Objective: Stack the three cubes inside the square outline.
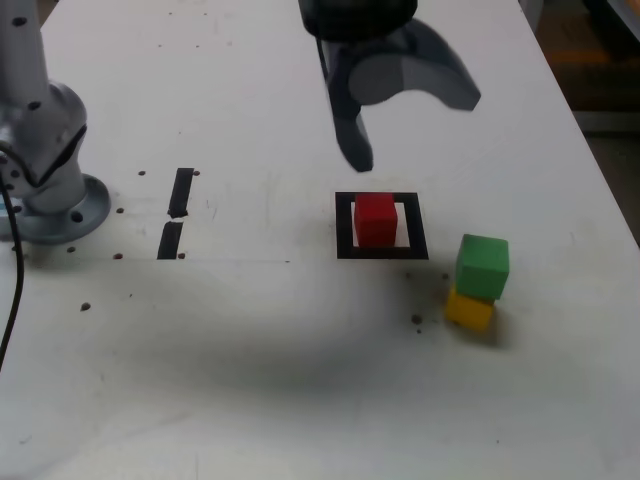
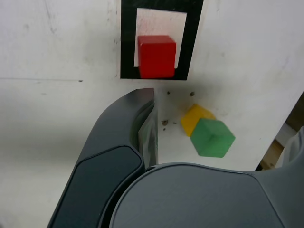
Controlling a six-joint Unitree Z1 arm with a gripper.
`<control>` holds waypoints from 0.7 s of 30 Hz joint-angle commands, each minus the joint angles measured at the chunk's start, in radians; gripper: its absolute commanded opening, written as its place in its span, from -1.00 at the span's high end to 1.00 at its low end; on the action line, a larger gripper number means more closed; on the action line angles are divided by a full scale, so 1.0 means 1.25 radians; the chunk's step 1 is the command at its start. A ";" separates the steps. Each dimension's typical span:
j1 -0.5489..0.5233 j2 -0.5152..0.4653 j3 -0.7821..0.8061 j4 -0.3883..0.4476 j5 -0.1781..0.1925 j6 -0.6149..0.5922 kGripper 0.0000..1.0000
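The end effector (image 1: 405, 125) hangs in the air above the far side of the white desk (image 1: 250, 380), its two dark grey jaws spread wide apart and holding nothing. One jaw points down toward the black tape frame while the other sweeps out toward the exterior view's right.

Just below it, the square outline (image 1: 381, 254) lies flat on the desk, a black border around a white centre. The red cube (image 1: 376, 220) sits inside it, resting on the desk and apart from the end effector. In the wrist view the red cube (image 2: 156, 56) sits toward one side of the square outline (image 2: 127, 47) and overlaps the black border there.

To the exterior view's right of the outline and a little nearer, the green cube (image 1: 483, 265) rests on top of the yellow cube (image 1: 468, 309), set askew so that a corner of the yellow one shows below. Both stand outside the frame, near its corner. The wrist view shows the same pair, green cube (image 2: 212, 137) over yellow cube (image 2: 194, 118).

On the exterior view's left, two short black tape strips (image 1: 177, 213) lie end to end, and the arm's grey base (image 1: 50, 150) stands beyond them at the desk's left edge. A few dark specks dot the surface.
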 commanded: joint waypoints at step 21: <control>-0.051 0.194 -0.443 0.346 -0.015 0.079 -0.99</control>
